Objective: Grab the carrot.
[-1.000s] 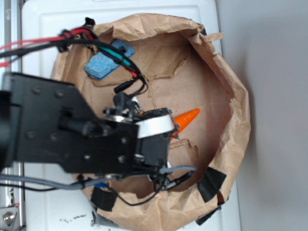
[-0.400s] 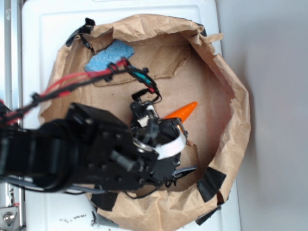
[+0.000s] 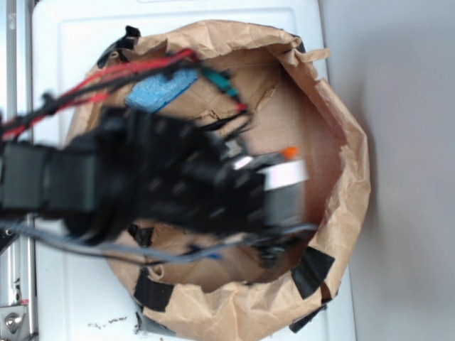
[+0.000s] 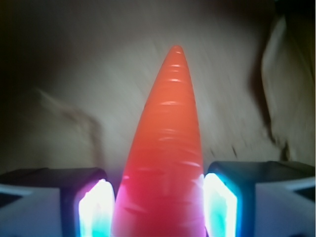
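Carrot (image 4: pixel 165 163): we find it between the pincer (image 4: pixel 157 207) fingers, both pads closed against its sides, tip forward. Blue sponge (image 3: pixel 162 89): apart, in paper bag (image 3: pixel 348 142).

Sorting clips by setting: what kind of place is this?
Likely a lab tabletop setup: a rolled-down brown paper bag taped onto a white tray, holding a toy carrot and blue sponge.
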`<state>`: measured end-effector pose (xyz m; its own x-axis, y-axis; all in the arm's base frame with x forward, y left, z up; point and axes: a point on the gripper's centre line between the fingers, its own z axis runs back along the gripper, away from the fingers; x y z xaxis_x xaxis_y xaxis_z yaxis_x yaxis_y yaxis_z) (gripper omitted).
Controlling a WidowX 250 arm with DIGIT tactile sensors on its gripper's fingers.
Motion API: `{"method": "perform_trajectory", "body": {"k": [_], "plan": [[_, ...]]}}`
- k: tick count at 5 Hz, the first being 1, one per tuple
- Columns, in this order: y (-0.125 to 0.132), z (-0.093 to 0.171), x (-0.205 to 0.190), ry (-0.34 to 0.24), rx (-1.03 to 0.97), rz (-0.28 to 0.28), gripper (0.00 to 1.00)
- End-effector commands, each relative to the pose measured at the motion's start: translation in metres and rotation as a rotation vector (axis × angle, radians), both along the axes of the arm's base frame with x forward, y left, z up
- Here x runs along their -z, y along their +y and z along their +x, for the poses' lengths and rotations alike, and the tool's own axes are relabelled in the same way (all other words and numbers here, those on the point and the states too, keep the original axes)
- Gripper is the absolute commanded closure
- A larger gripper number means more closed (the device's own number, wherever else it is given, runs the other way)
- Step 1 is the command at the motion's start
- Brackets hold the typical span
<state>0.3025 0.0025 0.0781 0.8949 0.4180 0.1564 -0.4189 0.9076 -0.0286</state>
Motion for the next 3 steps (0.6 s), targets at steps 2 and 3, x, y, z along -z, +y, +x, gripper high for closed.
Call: {"method": "perform_trajectory", "body": {"k": [2,3], "plan": [[0.047,-0.025,-0.125,-0.092,0.052,-0.143,1.00],[0.045,-0.042,-0.136,-0.124,0.073,-0.085,1.00]]}}
